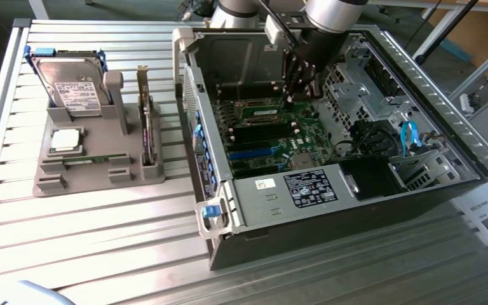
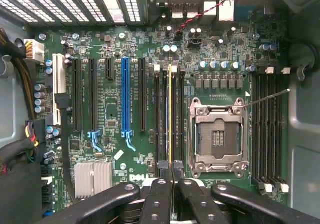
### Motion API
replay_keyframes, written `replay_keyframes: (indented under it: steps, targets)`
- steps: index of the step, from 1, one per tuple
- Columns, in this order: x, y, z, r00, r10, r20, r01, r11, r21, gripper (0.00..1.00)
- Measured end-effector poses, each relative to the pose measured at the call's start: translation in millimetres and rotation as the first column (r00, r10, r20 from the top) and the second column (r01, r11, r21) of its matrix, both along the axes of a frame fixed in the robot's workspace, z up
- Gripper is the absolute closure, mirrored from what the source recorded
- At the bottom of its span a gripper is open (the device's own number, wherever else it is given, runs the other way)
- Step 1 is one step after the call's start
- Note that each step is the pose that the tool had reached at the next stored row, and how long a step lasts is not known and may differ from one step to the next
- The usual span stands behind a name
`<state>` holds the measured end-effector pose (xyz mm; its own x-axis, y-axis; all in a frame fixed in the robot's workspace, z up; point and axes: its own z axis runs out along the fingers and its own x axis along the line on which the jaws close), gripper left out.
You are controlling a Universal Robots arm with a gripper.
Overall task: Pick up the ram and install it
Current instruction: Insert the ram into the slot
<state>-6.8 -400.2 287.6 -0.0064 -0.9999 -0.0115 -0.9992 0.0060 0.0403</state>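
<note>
Exterior view, table's left edge: I see the grey parts fixture [image 1: 53, 181] holding a hard drive [image 1: 74, 89], a processor chip [image 1: 66, 141] and an upright expansion card [image 1: 147, 127], all well apart from the work.
Open computer case [image 1: 189, 89]: it lies on its side toward the table's right edge, with the motherboard [image 1: 265, 162] facing up.
Ram [image 1: 265, 117]: it is held on edge above the motherboard's memory slots, inside the case and not in the fixture.
Claw [image 1: 295, 95]: it reaches down into the case, with its tips at the end of the ram on the exterior view's right.
Wrist view, ram [image 2: 170, 114]: I read it as the thin pale edge between the blue card slot [image 2: 125, 96] and the empty processor socket [image 2: 218, 134], in line with the black slots beside it.
Claw [image 2: 170, 171] state: the fingers are pressed together and, as far as I can judge, pinch the near end of the ram's top edge.
Key relation: the ram's long axis runs straight away from the tips above the slots, and the claw sits over one end, not the middle.
Seating: the ram is not yet down in a slot.
</note>
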Motion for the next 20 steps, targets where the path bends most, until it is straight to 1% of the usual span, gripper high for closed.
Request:
replay_keyframes:
  steps: [11, 20]
  targets:
    - [0.1, -0.5, -15.1, 1.0000, 0.000, 0.0023, 0.000, 1.0000, 0.0001, 0.89]
    - [0.0, -0.5, -25.0, 1.0000, 0.000, 0.0048, 0.000, 1.0000, 0.0001, 0.89]
